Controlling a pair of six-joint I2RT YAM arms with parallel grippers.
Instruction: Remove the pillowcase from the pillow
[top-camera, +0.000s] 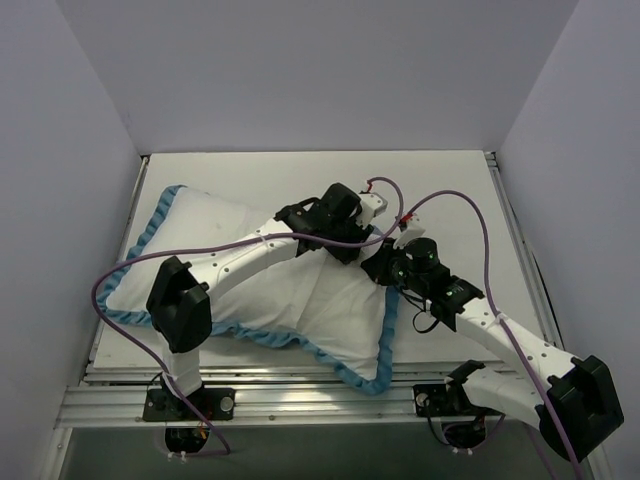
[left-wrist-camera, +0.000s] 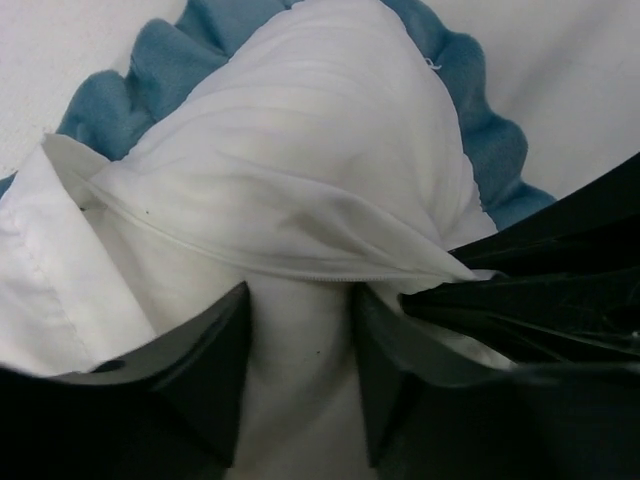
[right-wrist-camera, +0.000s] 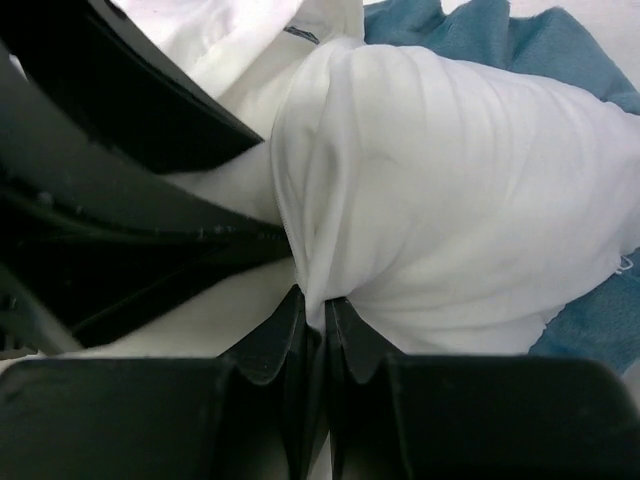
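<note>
Mostly plain white side up, the thin fabric pillowcase (top-camera: 230, 260) with its ruffled light-blue edging lies on the white tabletop (top-camera: 300, 175). It spreads from the left edge to about the middle and reaches just past the near edge. It bulges where it is stuffed. At its right-hand end, toward the middle of the tabletop, a stitched hem marks its opening. The smooth white cloth showing below that hem appears to be the plump white pillow (left-wrist-camera: 300, 420). The two claws meet at this end, just beside each other. The right gripper (right-wrist-camera: 313, 300) has its black tips pressed together on a small fold of the pillowcase's white cloth, with the blue ruffle close behind the bulge. The left gripper (left-wrist-camera: 300, 330) straddles the cloth below the hem: its black fingers (left-wrist-camera: 200, 380) stand apart and white fabric fills the gap, but I cannot tell whether they are squeezing it. Purple cables (top-camera: 470, 205) loop over both arms above the tabletop.
</note>
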